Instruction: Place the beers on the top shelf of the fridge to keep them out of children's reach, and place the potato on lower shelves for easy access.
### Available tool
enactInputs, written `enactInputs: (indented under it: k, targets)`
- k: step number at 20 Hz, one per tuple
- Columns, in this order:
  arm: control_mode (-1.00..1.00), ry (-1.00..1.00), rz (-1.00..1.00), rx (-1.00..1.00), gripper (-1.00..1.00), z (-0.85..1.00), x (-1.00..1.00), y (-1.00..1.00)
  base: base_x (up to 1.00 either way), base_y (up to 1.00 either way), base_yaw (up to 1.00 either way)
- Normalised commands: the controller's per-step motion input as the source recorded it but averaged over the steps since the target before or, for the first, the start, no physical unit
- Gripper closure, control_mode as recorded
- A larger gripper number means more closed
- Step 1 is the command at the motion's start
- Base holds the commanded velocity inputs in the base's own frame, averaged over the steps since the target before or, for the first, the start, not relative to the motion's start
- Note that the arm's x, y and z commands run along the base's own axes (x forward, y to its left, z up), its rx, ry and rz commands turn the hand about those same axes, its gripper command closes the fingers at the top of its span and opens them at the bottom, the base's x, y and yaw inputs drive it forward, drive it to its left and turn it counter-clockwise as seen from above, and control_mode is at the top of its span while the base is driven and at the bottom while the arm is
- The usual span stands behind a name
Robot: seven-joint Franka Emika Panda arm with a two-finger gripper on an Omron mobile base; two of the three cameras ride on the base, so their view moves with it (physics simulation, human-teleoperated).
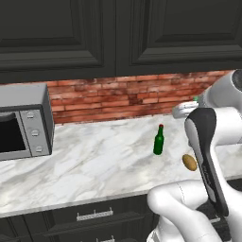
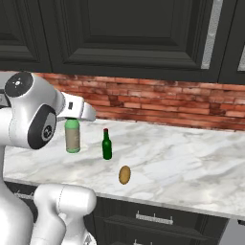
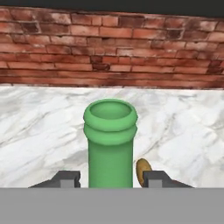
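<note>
Beers stand upright on the marble surface (image 2: 191,158). Going left to right in the right base view, the pale bottle (image 2: 72,135) with its label comes first, under the white hand, its neck hidden by the hand; the dark bottle (image 2: 107,145) with a red cap stands just to its right, apart from it; the potato (image 2: 125,174) lies nearer the front edge, right of the dark bottle and clear of both. In the hand view the pale bottle's green open neck rises between the two fingertips (image 3: 68,178) of the jaws (image 3: 110,179), which sit apart on either side of it; whether they press the glass I cannot tell. A sliver of the potato shows just right of that neck. In the left base view a microwave (image 1: 23,126) sits at the far left of the surface, the dark bottle stands near the middle, and the potato lies to its right, partly behind the arm. A brick wall (image 2: 191,103) backs the surface, with dark cabinets (image 2: 134,33) above and drawers (image 1: 94,217) below the front edge.
</note>
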Motion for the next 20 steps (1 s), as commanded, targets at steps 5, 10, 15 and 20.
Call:
enactInputs:
  k: [5,10,15,20]
  targets:
    - [-1.00,0.01,0.00,0.00,1.00,0.00,-0.03,0.00,0.00,0.00,0.00]
    - [1.00,0.00,0.00,0.00,1.00,0.00,0.00,0.00,-0.89,0.14,0.11]
    - [1.00,0.00,0.00,0.00,1.00,0.00,0.00,0.00,-0.95,0.44,0.28]
    - [1.00,0.00,0.00,0.00,1.00,0.00,0.00,0.00,-0.25,0.93,0.48]
